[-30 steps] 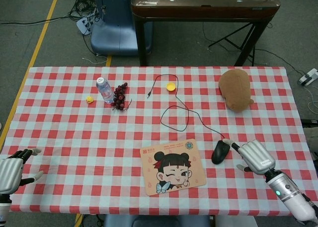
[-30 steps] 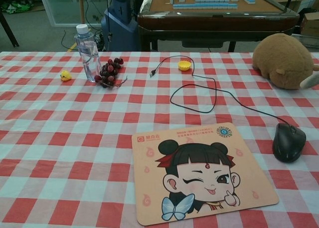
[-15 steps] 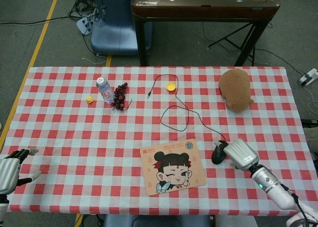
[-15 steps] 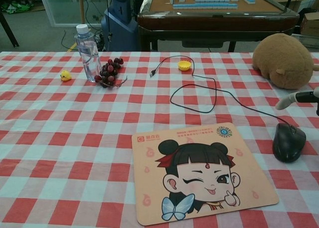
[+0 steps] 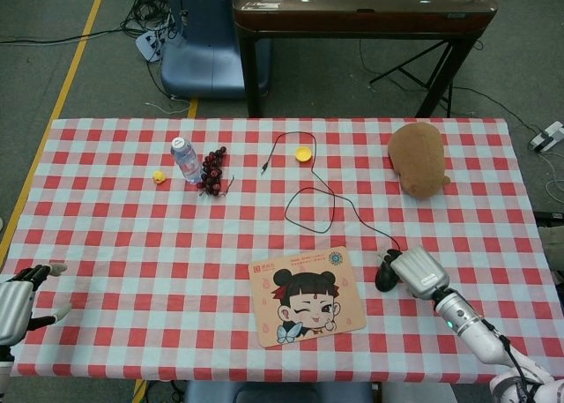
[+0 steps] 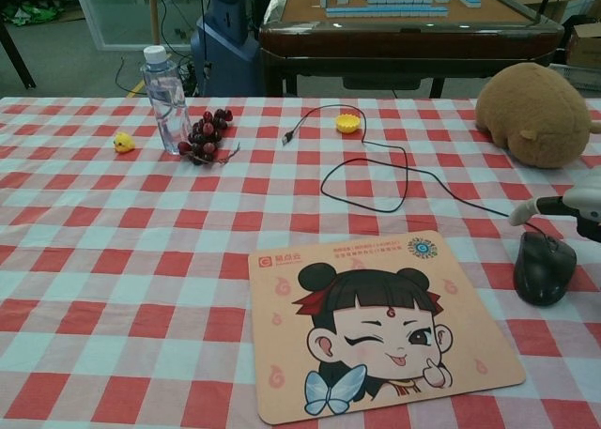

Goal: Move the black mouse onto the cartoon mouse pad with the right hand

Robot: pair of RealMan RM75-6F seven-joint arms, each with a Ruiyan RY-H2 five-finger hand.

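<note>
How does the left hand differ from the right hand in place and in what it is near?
The left hand is at the table's near left edge, far from the task's things; the right hand is over the black mouse. The left hand shows only in the head view; the right hand shows in both. Both hold nothing.

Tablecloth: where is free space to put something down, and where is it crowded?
Free: the wide patch between the water bottle and the cartoon mouse pad, and the near-left cloth beside the left hand. Crowded: the right hand over the black mouse, its looping cable, and the grapes by the bottle.
</note>
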